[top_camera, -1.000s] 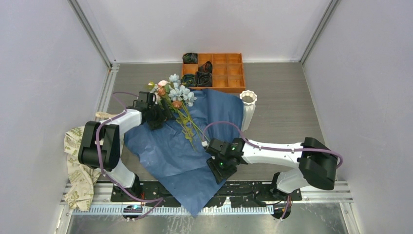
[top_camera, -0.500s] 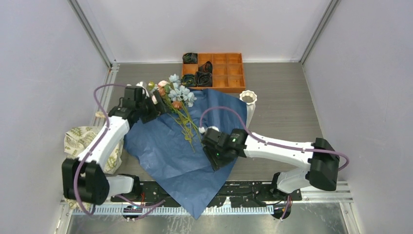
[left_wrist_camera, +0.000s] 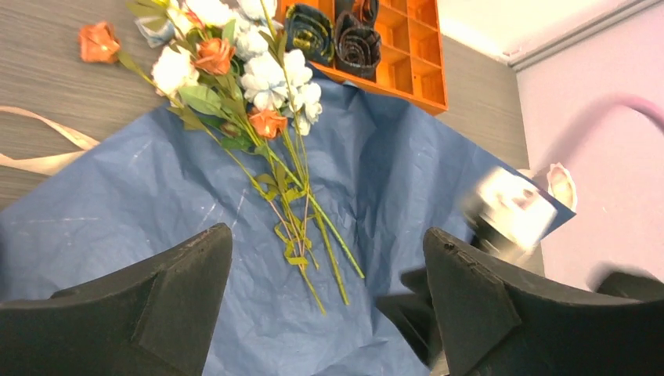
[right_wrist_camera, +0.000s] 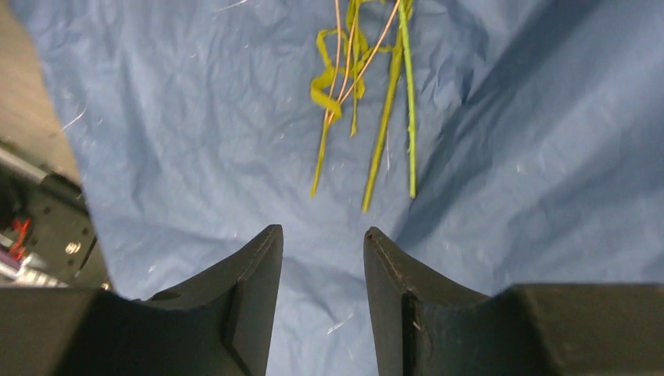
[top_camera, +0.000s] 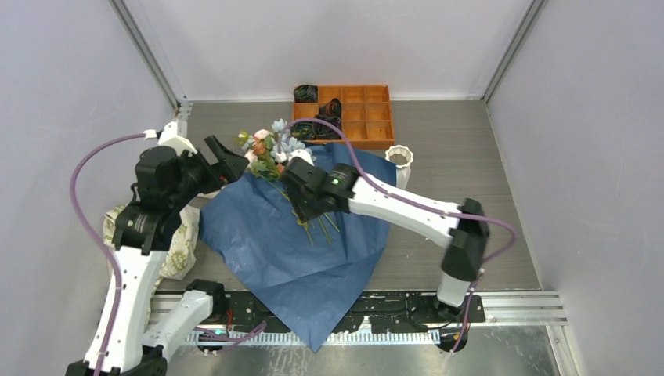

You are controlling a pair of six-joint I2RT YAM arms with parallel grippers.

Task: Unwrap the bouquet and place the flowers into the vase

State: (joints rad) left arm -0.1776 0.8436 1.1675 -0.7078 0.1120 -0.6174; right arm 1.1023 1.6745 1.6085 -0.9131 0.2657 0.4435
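Observation:
The flowers (top_camera: 270, 145) lie loose on the spread blue wrapping paper (top_camera: 266, 251), blooms at the far left and green stems (right_wrist_camera: 368, 102) pointing toward the near side. In the left wrist view the flowers (left_wrist_camera: 250, 70) lie ahead, with a beige ribbon (left_wrist_camera: 39, 153) on the table to the left. My left gripper (top_camera: 227, 159) (left_wrist_camera: 326, 235) hangs open and empty, raised left of the blooms. My right gripper (top_camera: 307, 207) (right_wrist_camera: 322, 231) is open and empty over the paper, just short of the stem ends. The white ribbed vase (top_camera: 398, 160) stands upright at the paper's far right corner.
An orange compartment tray (top_camera: 360, 110) with dark rolled items sits at the back, just behind the blooms. A cream floral-print cloth bag (top_camera: 176, 243) lies at the left under the left arm. The paper overhangs the near rail (top_camera: 509, 301).
The left arm has lifted and drawn back to the left, away from the blooms, its jaws a little wider. The right arm has risen and moved farther back over the paper, toward the blooms.

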